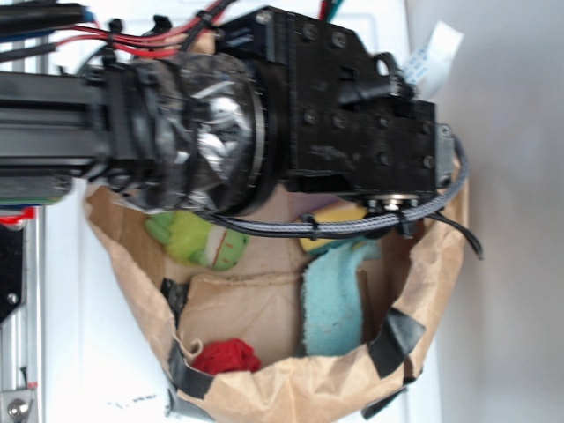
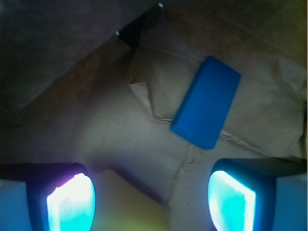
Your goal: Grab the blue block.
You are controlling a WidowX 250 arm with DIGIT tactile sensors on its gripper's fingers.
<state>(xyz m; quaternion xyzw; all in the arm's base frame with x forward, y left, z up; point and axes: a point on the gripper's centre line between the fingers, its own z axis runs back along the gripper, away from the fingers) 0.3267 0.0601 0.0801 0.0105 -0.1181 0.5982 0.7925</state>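
From my wrist camera the two fingertips (image 2: 71, 202) glow cyan at the bottom of the picture, one at each lower corner, spread wide with nothing between them, so the gripper (image 2: 151, 204) is released. Between the fingertips, at the bottom edge, I see a pale yellow surface, which looks like the yellow sponge (image 2: 127, 204), blurred by closeness. Beyond it lies creased brown paper (image 2: 96, 125), the floor of the bag. Farther on, toward the upper right of that floor, the blue block (image 2: 207, 108) lies flat on the paper, its long side tilted, apart from both fingertips and touching nothing but the paper.

From the exterior camera the black arm (image 1: 344, 106) fills the top of the view and hides the block from me. Under it the paper bag (image 1: 432, 291) stands open. Near its front rim I see a red piece (image 1: 226, 356). Behind that a teal towel (image 1: 333, 304) lies near the right wall. Farther back, a green toy (image 1: 198, 240) sits by the left wall, and the sponge shows as a yellow edge under the arm.
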